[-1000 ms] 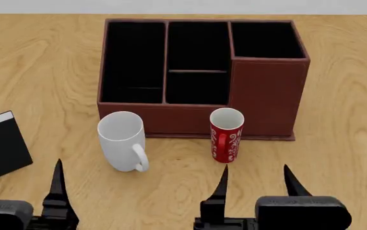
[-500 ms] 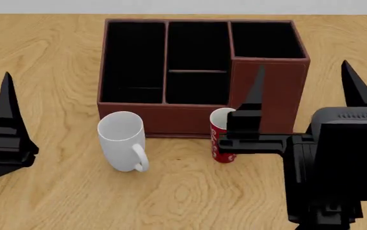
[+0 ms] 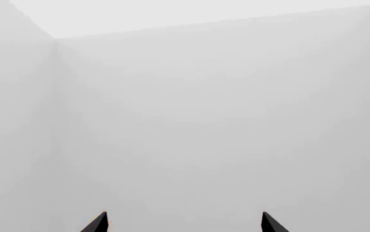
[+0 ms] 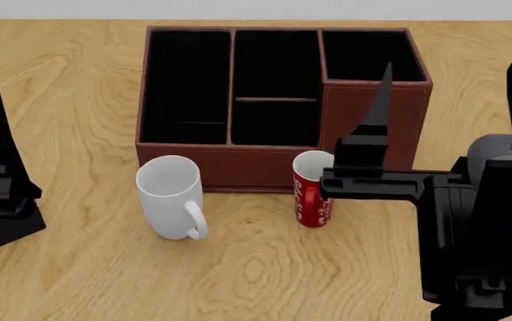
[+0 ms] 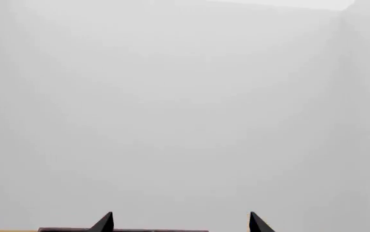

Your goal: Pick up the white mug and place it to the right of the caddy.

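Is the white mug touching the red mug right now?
Apart. The head view shows a wide strip of bare wood between the white mug and the red mug, both standing in front of the caddy.

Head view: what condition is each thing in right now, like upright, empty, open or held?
white mug: upright, empty as far as its mouth shows, not held
red mug: upright, not held
caddy: standing open-topped, compartments look empty
left gripper: open, holding nothing
right gripper: open, fingers pointing forward, holding nothing
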{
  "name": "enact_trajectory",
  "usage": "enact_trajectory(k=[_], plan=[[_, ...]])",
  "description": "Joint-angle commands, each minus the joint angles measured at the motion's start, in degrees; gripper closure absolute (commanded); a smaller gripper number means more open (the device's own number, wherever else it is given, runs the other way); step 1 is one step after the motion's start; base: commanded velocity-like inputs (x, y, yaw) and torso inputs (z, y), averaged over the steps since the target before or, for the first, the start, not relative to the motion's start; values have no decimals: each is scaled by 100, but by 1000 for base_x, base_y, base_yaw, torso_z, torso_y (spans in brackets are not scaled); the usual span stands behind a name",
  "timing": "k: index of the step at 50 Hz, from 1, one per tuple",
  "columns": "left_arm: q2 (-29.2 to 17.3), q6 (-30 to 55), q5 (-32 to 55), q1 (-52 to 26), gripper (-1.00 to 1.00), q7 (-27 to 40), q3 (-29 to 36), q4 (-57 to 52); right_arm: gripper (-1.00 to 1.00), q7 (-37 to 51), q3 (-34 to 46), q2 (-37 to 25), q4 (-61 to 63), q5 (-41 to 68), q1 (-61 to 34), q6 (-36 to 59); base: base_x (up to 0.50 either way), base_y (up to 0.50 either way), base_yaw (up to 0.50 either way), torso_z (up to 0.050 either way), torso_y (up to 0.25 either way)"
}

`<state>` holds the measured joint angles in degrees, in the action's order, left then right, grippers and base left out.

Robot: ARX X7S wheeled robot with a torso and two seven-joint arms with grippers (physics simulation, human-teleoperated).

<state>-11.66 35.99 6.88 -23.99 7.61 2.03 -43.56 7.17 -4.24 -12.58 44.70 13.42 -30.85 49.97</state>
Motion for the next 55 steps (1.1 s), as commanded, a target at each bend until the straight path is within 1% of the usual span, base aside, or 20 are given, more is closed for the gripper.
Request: enact_trajectory(k=[1,5,11,45,55], plan=[[-99,-247,1,93,-100,-26,52,-67,-100,33,27,-40,39,40,-44,54,0,0,0,0,0],[-87,-239,11,103,-100,48,-26,-119,-100,51,43,-52,79,55,-72,91,0,0,0,0,0],[-138,-271,-15,101,-100,35,71,-135,-100,63,71,-69,62,61,-54,69,0,0,0,1,-159],[-219,-281,73,153,-100,190,-7,-198,-100,163,136,-151,189,222,-132,271,-1,0,0,8,-249],[-228,-301,119,125,-100,203,16,-142,-100,192,94,-164,192,273,-132,281,0,0,0,1,-16]])
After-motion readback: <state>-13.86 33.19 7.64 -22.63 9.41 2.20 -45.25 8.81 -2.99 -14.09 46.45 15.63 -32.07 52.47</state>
